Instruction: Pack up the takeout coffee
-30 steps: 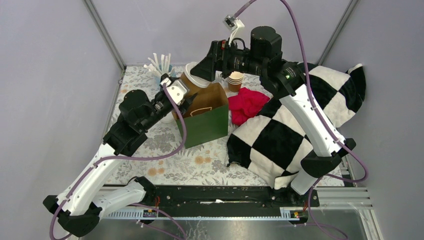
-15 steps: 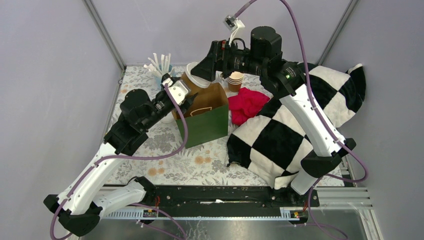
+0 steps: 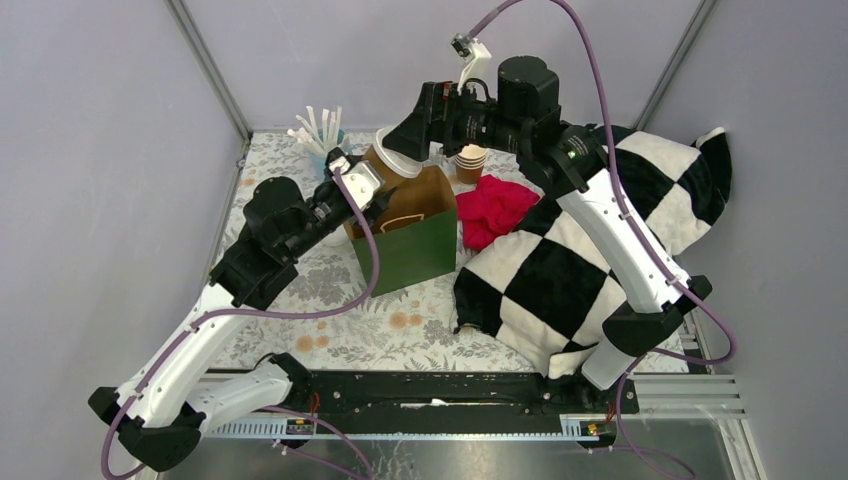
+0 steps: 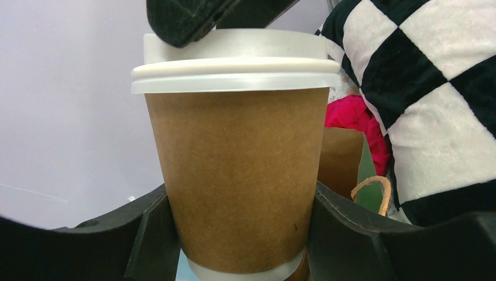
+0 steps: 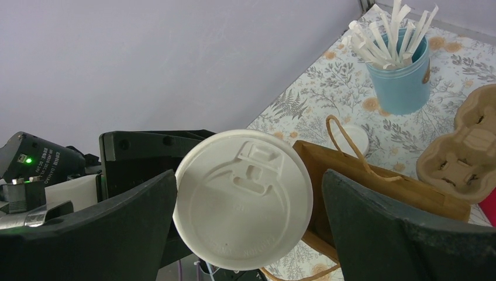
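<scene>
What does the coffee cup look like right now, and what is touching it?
The coffee cup is brown kraft paper, narrowing toward a pale bottom rim, with a white plastic lid pressed on; the lid has a moulded sip tab. It is held tipped over on its side in the air, clamped on both sides by the left gripper, at the open top of the bag, not yet inside. The open right gripper straddles the lid; contact cannot be told.

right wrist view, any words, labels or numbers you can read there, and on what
black housing with the green light: small white print, too blurred to read
takeout coffee lid: raised moulded shapes only, no legible words
blue cup, paper bag, cup carrier: no text visible
</scene>
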Robot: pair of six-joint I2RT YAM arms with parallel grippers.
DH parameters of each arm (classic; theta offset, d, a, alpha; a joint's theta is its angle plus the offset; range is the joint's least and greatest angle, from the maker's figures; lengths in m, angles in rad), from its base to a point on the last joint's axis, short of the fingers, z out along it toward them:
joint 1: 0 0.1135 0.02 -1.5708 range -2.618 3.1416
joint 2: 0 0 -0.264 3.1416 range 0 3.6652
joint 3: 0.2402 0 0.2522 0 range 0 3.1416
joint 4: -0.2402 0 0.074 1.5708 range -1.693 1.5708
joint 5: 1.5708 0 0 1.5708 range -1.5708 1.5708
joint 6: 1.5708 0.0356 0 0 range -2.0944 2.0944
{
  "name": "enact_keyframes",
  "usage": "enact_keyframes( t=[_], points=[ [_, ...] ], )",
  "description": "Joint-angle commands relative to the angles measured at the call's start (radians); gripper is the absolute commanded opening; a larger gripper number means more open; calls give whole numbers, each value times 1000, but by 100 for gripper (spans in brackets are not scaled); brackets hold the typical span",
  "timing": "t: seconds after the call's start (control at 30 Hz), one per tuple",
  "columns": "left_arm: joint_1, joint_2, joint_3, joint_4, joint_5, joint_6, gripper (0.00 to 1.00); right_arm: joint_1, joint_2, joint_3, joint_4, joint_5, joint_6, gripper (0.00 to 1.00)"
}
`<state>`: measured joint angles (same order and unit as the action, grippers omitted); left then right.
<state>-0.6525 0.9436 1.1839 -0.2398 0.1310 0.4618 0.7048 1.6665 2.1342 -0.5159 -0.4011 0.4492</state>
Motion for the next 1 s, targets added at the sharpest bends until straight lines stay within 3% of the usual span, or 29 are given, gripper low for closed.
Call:
enact_keyframes(
  t=[0.0, 0.8, 0.97],
  points=[
    [2, 3, 43, 44, 27, 18, 47, -4, -17, -2, 47, -19, 23, 100],
    [2, 11, 46, 54, 27, 25, 46, -3, 13, -5, -30, -59, 22, 98],
    [2, 19, 54, 55, 20, 28, 46, -4, 12, -11, -18, -75, 17, 89]
  ],
)
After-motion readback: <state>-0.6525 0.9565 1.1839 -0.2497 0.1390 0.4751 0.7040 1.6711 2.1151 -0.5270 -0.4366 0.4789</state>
